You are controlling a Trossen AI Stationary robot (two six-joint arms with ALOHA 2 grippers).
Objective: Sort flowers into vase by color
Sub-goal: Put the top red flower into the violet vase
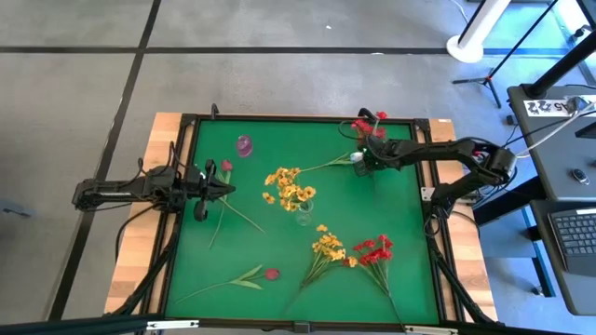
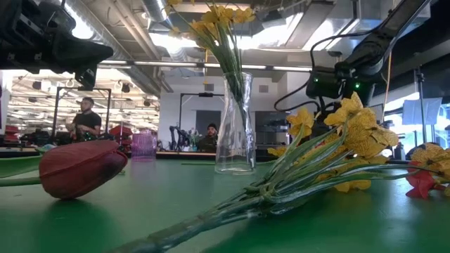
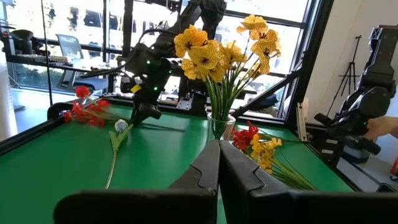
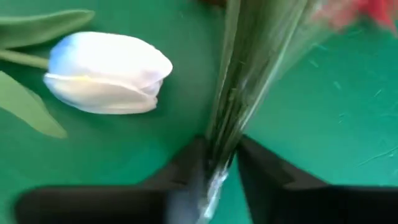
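Observation:
My right gripper (image 1: 364, 161) stands at the table's far right, closing on the stems of a red flower cluster (image 1: 368, 124) whose heads lie by the far edge. A white bloom (image 4: 106, 71) lies on the mat right beside the fingers. A clear vase (image 1: 304, 212) at mid-table holds yellow-orange flowers (image 1: 289, 184). A small purple vase (image 1: 244, 145) stands toward the far left. My left gripper (image 1: 210, 189) is shut, level above the left side, holding nothing. My right gripper has the red cluster's bundle of thin green stems (image 4: 227, 112) between its two fingers (image 4: 186, 163). It comes from above, slanting down, with the fingers across the stems. The red heads (image 3: 84, 111) still lie low on the mat by the far rail.
Near the front lie a loose yellow-orange cluster (image 1: 328, 247) and another red cluster (image 1: 375, 249). One dark pink-red bud (image 1: 271, 274) lies at front left, another (image 1: 225, 166) under the left arm. A black raised rim (image 1: 298, 118) frames the mat.

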